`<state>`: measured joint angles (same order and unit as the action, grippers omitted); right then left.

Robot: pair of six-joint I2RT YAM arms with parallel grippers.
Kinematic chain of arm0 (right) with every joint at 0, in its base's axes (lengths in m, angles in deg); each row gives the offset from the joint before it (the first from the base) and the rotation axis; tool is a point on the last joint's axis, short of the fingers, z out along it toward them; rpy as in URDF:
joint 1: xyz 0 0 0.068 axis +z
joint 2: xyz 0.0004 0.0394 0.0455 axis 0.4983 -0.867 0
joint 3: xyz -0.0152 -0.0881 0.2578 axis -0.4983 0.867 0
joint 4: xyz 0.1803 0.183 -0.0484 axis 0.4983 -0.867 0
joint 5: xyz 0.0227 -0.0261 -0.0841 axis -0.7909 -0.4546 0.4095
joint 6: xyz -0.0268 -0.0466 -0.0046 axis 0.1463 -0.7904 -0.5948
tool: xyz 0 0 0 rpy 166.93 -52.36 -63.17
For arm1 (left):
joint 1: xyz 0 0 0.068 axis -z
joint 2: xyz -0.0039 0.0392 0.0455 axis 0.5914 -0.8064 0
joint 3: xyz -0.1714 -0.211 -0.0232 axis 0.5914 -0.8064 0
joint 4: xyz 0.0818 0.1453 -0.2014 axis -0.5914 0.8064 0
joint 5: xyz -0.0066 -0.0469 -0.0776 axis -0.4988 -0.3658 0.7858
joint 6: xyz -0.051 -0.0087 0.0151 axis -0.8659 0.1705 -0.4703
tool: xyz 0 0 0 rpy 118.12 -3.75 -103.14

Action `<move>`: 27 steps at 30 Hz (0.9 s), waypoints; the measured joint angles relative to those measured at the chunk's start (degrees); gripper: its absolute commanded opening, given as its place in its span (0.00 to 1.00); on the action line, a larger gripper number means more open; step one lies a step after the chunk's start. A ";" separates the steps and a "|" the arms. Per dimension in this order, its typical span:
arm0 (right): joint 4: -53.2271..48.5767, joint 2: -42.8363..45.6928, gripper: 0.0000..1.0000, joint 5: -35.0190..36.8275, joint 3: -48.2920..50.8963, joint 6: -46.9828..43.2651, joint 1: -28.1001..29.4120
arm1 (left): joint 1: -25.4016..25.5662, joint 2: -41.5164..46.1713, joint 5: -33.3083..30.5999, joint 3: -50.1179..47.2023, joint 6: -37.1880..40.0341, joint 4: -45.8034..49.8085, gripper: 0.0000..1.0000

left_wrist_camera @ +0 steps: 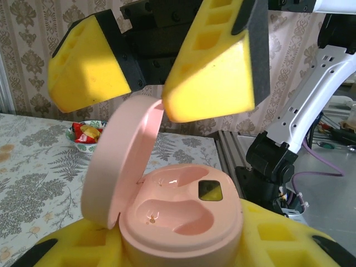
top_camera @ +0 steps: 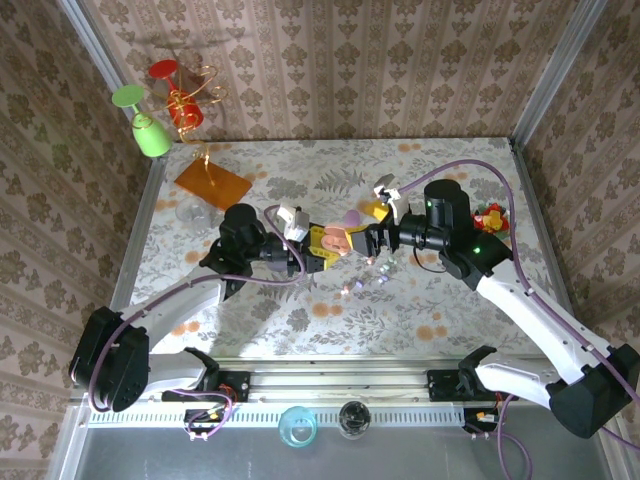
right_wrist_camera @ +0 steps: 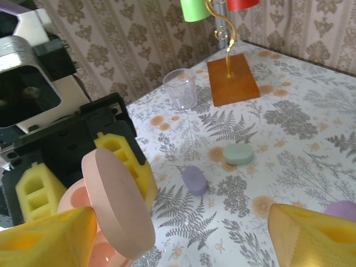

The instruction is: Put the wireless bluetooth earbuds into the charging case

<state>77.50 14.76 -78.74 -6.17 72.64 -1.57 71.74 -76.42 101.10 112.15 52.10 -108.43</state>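
Over the table, top view: you see the left gripper (top_camera: 312, 250) clamped narrow on the open pink charging case (top_camera: 332, 242). It holds the case out toward the right gripper (top_camera: 372, 240), which stands wide and carries nothing.
Earbuds, top view: the earbuds (top_camera: 380, 272), as I judge the small shiny specks to be, lie on the table (top_camera: 440, 330) just below the two grippers. They are too small to be sure.
Case, left wrist view: the lid (left_wrist_camera: 119, 161) stands up and both sockets are empty, so no bud is inserted yet. From above, the sockets are too small to read.
Right fingers, left wrist view: the yellow pads (left_wrist_camera: 214, 61) hang apart just above the lid, with nothing between them.
Background, left wrist view: a bowl of sweets (left_wrist_camera: 83, 133) sits behind the case. It is not your target.
Other cases, right wrist view: a green case (right_wrist_camera: 238, 154) and a purple case (right_wrist_camera: 194, 181) lie shut on the table, well apart from the held one.
Limit, right wrist view: the lid turns its back to you here and hides the sockets.
Reason, my judgement: one arm steadies the case so that your free arm can take hold of it.
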 measured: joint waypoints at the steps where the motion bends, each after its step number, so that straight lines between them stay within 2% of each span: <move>1: 0.11 0.00 0.75 -0.68 0.00 -0.50 0.00 | 0.00 0.00 0.24 -0.02 -0.37 -0.26 0.30; 12: 0.02 -2.80 0.47 -4.52 -1.18 -4.63 0.57 | -0.02 -0.02 2.62 -0.02 -3.98 -3.30 0.30; 15: 0.02 -3.15 0.35 -6.08 -1.46 -5.84 0.59 | -0.02 -0.02 2.64 0.00 -4.57 -3.52 0.30; 20: 0.00 -3.96 0.04 -8.66 -1.86 -7.54 0.66 | -0.07 -0.37 2.36 -0.02 -5.57 -4.11 0.30; 21: -0.04 -3.98 0.00 -8.79 -1.88 -7.74 0.63 | -0.09 -0.39 2.32 -0.02 -5.70 -4.20 0.31; 24: 0.07 -4.02 0.00 -9.01 -1.92 -8.28 0.59 | -0.04 -0.39 1.81 -0.02 -5.88 -4.39 0.38; 26: 0.15 -4.02 0.00 -8.85 -1.92 -8.61 0.59 | -0.04 -0.39 1.55 -0.02 -5.73 -4.44 0.52; 27: 0.20 -4.02 0.00 -8.63 -1.92 -8.68 0.59 | -0.04 -0.39 1.51 0.00 -5.95 -4.52 0.53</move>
<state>77.70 10.74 -87.37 -8.09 63.96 -0.98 71.69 -76.81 102.61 112.15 46.16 -112.95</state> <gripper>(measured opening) 0.074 0.479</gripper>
